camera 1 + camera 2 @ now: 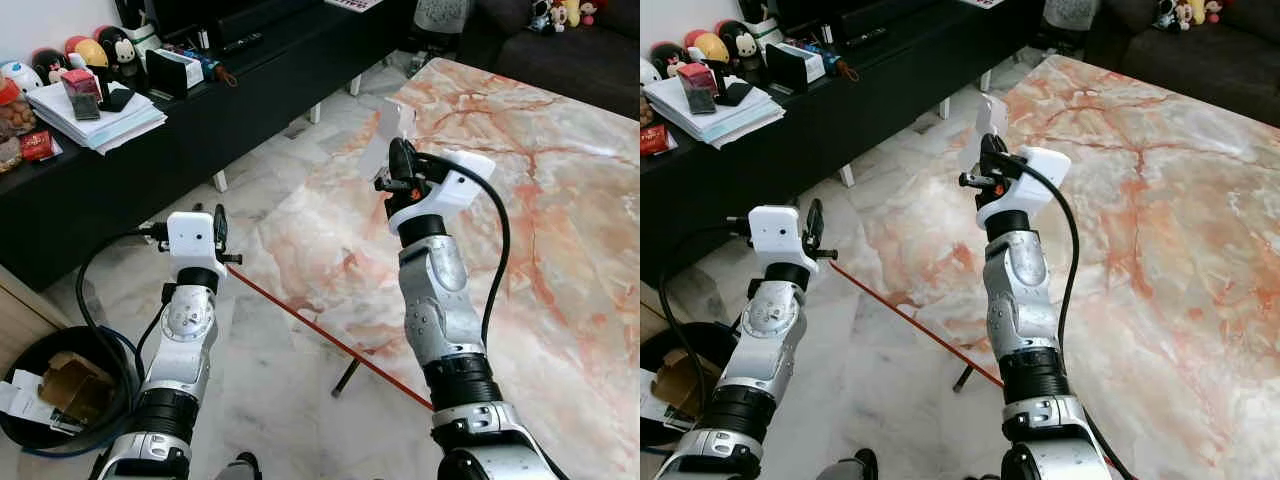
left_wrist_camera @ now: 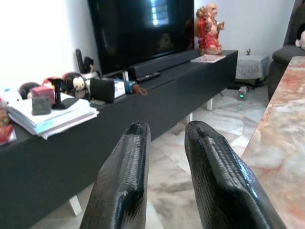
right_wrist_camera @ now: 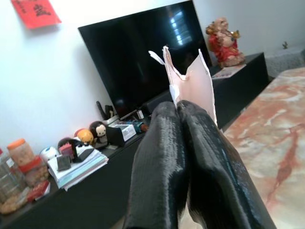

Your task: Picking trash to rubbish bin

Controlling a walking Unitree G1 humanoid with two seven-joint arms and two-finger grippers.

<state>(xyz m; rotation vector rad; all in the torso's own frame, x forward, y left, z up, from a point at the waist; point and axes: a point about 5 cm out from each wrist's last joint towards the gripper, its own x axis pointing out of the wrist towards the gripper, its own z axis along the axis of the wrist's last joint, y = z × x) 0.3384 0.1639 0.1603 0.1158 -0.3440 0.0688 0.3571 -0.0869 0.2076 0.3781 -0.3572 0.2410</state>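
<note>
Right gripper (image 1: pixel 398 160) is clamped on the paper scrap (image 1: pixel 386 130) mid-frame; rubbish bin (image 1: pixel 20 365) sits way off lower left, near the slightly open, empty left gripper (image 1: pixel 219 228).

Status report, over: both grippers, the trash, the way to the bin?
Right gripper shut on white paper scrap, raised over marble table. Left gripper open, holding nothing. Rubbish bin on floor at robot's left; left arm between.

A marble-patterned table (image 1: pixel 560 200) stands beside a black TV console (image 1: pixel 150 150) carrying a paper stack (image 1: pixel 95 115), figurines (image 1: pixel 100 48) and a television (image 2: pixel 143 28).
</note>
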